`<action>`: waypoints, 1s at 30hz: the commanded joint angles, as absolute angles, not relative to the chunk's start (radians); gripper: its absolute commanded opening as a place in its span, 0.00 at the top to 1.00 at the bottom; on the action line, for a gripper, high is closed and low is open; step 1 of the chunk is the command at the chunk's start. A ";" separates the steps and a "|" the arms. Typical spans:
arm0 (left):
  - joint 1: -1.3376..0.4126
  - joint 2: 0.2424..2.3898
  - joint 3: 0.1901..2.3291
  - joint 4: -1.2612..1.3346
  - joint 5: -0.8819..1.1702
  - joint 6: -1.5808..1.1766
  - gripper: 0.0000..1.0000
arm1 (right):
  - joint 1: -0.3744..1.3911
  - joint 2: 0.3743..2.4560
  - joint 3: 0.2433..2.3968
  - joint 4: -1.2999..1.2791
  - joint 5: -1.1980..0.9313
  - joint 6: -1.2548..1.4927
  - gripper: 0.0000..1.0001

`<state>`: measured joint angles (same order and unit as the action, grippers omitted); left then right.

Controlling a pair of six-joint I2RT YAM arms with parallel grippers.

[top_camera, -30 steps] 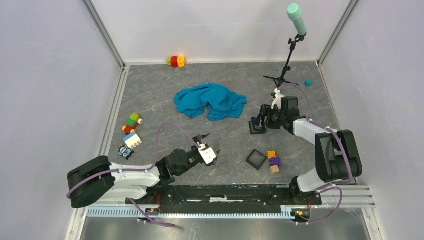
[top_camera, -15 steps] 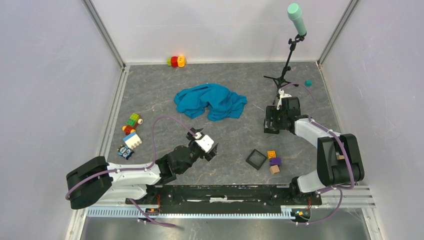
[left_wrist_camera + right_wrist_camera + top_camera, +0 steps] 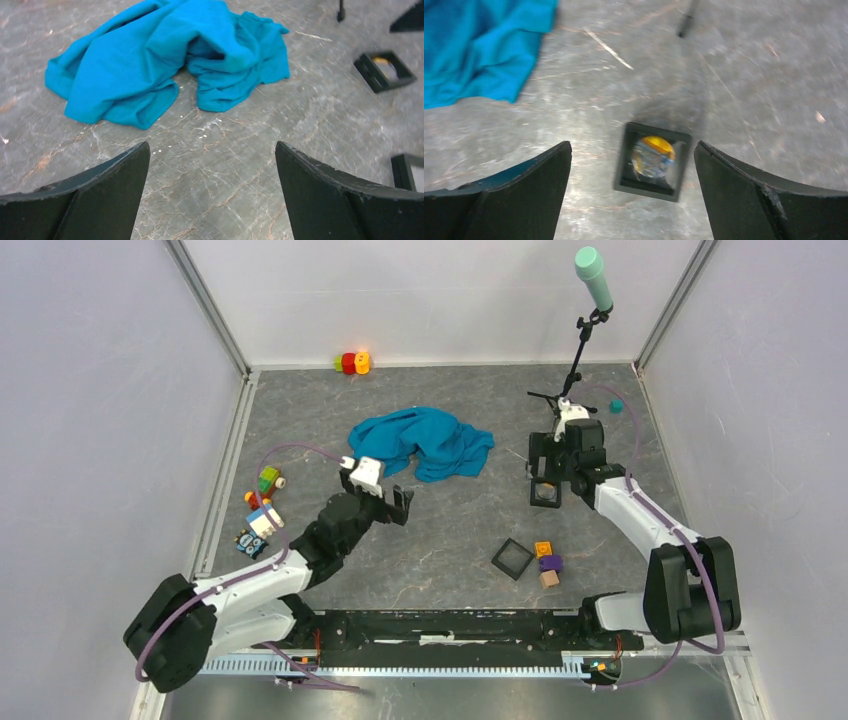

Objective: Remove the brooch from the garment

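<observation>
The teal garment (image 3: 420, 443) lies crumpled at the table's middle back; it also shows in the left wrist view (image 3: 165, 55) and the right wrist view (image 3: 479, 45). A small black square box (image 3: 545, 496) sits right of it. A small round piece, pale with a yellow edge, which looks like the brooch (image 3: 653, 156), lies in that box (image 3: 624, 172). My right gripper (image 3: 633, 144) is open and empty, just above the box (image 3: 545, 478). My left gripper (image 3: 395, 502) is open and empty, near the garment's front edge (image 3: 211, 145).
A microphone stand (image 3: 575, 360) stands behind the right gripper. Coloured blocks lie at the left (image 3: 262, 505), at the back (image 3: 351, 362) and front right (image 3: 547, 562). A second black square frame (image 3: 512, 558) lies front of centre. Walls enclose the table.
My left arm has swung up and left toward the garment's front edge. My right gripper has shifted right and back, with the black box now lying flat below its open jaws.
</observation>
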<state>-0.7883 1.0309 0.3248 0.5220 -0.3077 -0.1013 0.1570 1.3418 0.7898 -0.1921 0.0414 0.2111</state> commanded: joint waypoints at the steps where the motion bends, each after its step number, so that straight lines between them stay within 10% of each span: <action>1: -0.674 1.024 0.406 0.409 -0.186 -0.377 0.00 | 0.227 1.339 0.836 -0.069 -0.072 0.166 0.06; 16: -0.346 1.434 0.736 0.192 0.042 -0.663 0.25 | 0.517 1.715 1.171 0.090 -0.218 0.086 0.25; 27: -0.301 1.696 0.856 0.194 0.097 -0.681 0.24 | 0.595 1.908 1.306 0.119 -0.236 0.054 0.30; 30: -0.297 1.723 0.883 0.173 0.074 -0.676 0.25 | 0.595 1.938 1.334 0.107 -0.198 0.062 0.50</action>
<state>-0.3084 1.6985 0.8207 0.1787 0.0814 -0.6449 0.5896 1.9095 1.2625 0.0875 -0.2401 0.0723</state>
